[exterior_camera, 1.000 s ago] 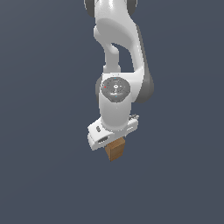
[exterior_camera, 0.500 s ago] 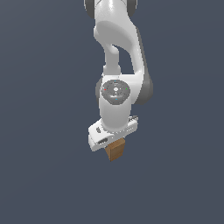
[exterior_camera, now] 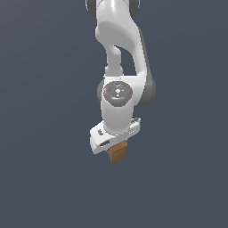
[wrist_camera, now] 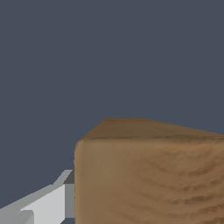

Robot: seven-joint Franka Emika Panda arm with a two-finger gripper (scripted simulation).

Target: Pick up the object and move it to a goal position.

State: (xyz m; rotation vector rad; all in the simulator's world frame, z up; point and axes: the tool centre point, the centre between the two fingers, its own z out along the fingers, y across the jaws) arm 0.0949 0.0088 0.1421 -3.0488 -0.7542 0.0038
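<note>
Plain dark grey-blue fills the background behind the white arm [exterior_camera: 120, 67], which reaches down from above. Its end effector [exterior_camera: 116, 149] is apparently clamped on the brown wood-grain block [exterior_camera: 117, 153], though the fingers are mostly hidden; one grey finger [wrist_camera: 69, 199] touches the block's side.

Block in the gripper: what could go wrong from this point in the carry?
1. The block sticks out below the gripper, so only part of it seems clamped; it might slip or pivot.
2. The fingers are mostly hidden in both views, so the grip can't be confirmed.
3. No goal marker shows, so placement may drift.
</note>
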